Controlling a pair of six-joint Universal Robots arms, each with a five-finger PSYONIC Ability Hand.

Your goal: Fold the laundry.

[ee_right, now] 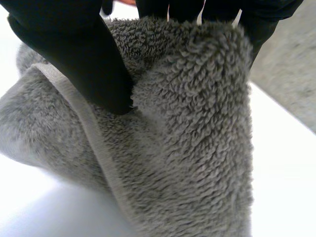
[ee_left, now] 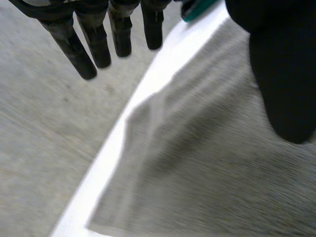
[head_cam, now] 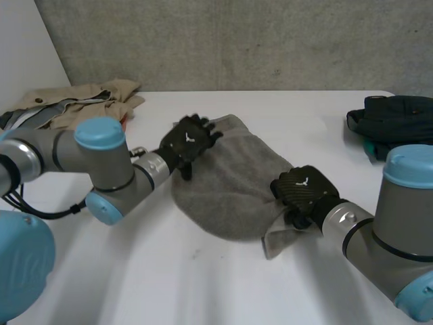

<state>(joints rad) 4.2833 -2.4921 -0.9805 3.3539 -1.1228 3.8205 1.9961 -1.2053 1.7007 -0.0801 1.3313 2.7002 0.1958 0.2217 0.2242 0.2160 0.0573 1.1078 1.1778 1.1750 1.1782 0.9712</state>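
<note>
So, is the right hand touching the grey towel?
Touching. The right wrist view shows it plainly: the right hand presses its thumb into a raised fold of the grey towel, with its fingers behind, pinching it.

The grey towel [ee_right: 197, 123] folds over the fingers of the right hand [head_cam: 302, 188], so their tips are hidden. The dark clothes [head_cam: 396, 118] run off the head view's edge. The left arm [head_cam: 61, 152] covers part of the beige clothes [head_cam: 74, 101].

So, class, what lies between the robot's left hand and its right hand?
The grey towel spans that stretch in the head view, from the left hand to the right hand, which pinches it.
</note>
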